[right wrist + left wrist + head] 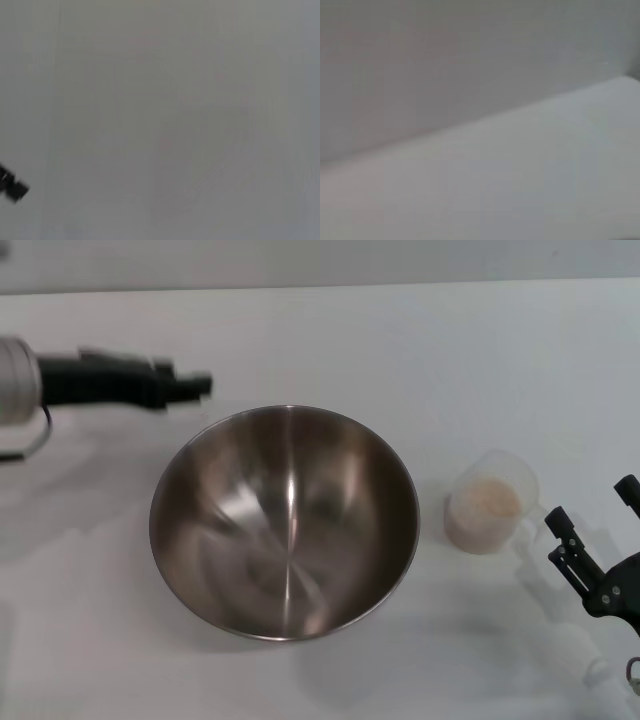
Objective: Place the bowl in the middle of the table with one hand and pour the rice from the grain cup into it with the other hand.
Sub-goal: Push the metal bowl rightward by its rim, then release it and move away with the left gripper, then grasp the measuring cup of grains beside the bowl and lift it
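Bowl (284, 522) beside grain cup (489, 505)

The left gripper (195, 386) reaches in from the head view's left edge, which cuts off its arm; its fingers lie end-on toward the bowl (284, 522), so whether they are parted cannot be told. The right gripper (595, 540) is cropped by the right edge beside the grain cup (490, 502). The cup's handle, on the side nearest that gripper, is a pale blur, perhaps untouched. Both wrist views show mostly featureless pale surfaces, the right one also a small dark object at its lower-left edge.
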`<act>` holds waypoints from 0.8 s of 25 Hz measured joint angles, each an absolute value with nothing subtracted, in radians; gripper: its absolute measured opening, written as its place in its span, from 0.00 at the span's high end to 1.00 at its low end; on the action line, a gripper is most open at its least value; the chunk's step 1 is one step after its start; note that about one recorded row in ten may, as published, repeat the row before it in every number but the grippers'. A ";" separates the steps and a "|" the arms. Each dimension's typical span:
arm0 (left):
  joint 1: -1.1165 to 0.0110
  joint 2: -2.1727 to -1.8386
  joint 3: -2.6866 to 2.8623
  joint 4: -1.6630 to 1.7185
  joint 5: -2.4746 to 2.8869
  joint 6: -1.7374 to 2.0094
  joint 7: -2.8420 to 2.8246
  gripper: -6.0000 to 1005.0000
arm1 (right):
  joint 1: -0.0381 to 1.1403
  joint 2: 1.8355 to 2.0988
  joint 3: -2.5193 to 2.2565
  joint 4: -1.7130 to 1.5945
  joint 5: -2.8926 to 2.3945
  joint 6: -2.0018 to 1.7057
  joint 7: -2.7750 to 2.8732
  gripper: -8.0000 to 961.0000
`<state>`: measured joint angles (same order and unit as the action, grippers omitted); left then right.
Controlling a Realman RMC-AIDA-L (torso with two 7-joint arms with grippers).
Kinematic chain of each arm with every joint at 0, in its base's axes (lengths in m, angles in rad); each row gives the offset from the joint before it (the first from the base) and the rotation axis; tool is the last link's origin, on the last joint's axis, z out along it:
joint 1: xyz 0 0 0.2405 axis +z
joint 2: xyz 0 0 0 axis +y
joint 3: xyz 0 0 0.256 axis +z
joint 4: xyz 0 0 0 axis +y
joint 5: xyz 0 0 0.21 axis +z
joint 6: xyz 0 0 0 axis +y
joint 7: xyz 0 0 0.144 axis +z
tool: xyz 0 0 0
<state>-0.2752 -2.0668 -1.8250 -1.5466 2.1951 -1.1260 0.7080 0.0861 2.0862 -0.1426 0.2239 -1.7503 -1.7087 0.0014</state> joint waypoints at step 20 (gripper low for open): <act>-0.011 -2.065 -1.062 -1.088 2.338 1.116 0.615 0.27 | -0.046 2.090 -0.212 0.263 -1.733 -1.793 -0.117 0.20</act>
